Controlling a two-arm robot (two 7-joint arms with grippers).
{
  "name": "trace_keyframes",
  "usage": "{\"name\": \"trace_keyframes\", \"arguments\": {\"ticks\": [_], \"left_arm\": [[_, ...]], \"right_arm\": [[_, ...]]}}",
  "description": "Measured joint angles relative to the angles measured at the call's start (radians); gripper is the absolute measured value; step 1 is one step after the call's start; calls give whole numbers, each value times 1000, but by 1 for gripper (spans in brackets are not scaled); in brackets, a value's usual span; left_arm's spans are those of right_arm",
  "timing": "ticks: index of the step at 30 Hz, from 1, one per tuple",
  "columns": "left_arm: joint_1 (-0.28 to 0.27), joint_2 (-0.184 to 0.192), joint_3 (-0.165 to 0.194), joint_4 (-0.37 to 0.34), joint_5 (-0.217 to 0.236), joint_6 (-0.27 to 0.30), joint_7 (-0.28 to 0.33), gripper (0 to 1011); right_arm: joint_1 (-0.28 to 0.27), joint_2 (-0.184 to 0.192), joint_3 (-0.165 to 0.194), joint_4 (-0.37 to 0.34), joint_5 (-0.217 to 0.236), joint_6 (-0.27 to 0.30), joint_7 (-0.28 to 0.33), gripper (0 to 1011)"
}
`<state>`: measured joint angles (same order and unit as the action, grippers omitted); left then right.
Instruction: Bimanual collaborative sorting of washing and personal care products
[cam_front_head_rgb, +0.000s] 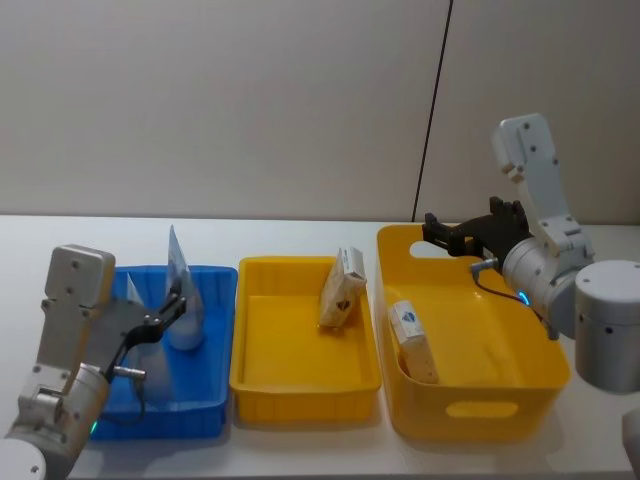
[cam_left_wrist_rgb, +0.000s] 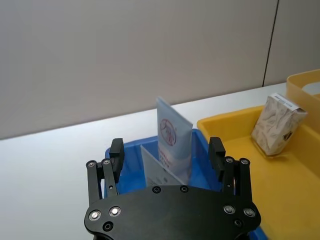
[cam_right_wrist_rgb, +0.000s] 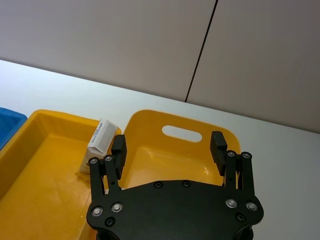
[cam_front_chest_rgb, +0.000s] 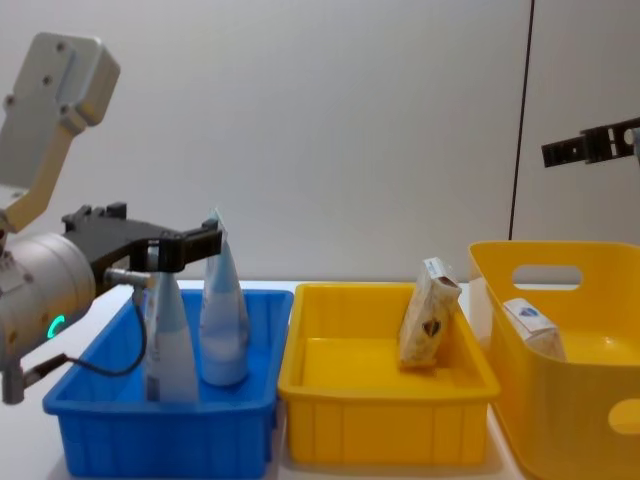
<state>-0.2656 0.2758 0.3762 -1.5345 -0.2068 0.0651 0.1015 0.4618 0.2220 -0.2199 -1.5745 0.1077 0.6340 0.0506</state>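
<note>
Left claw (cam_front_head_rgb: 165, 312) hangs wide open and empty over the blue bin (cam_front_head_rgb: 170, 420). Its fingers sit just beside two tubes (cam_front_chest_rgb: 224, 330) that stand on their caps. Any move here is best made straight up, since a sideways brush would likely topple them. Next over, a beige packet (cam_front_head_rgb: 342, 288) leans on the right wall of the yellow tray (cam_front_head_rgb: 305, 385). In the deep yellow basket (cam_front_head_rgb: 420, 415) a white carton (cam_front_head_rgb: 412, 340) leans on the left wall. Right claw (cam_front_head_rgb: 450, 232) hovers open and empty above the basket's far rim. To take the carton, it should probably drop with its jaws spanning the narrow faces, clear of that wall.
</note>
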Motion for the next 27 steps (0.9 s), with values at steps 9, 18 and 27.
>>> {"name": "trace_keyframes", "arguments": {"ticks": [9,18,27], "left_arm": [[29,-13,-32,-2,-25,53,15,1001],[59,-19,-48,-13,-34,81,22,1001],[59,-33,-39,14,-16,74,22,1001]], "right_arm": [[0,0,0,0,0,0,0,1002],[0,0,0,0,0,0,0,1002],[0,0,0,0,0,0,0,1002]]}}
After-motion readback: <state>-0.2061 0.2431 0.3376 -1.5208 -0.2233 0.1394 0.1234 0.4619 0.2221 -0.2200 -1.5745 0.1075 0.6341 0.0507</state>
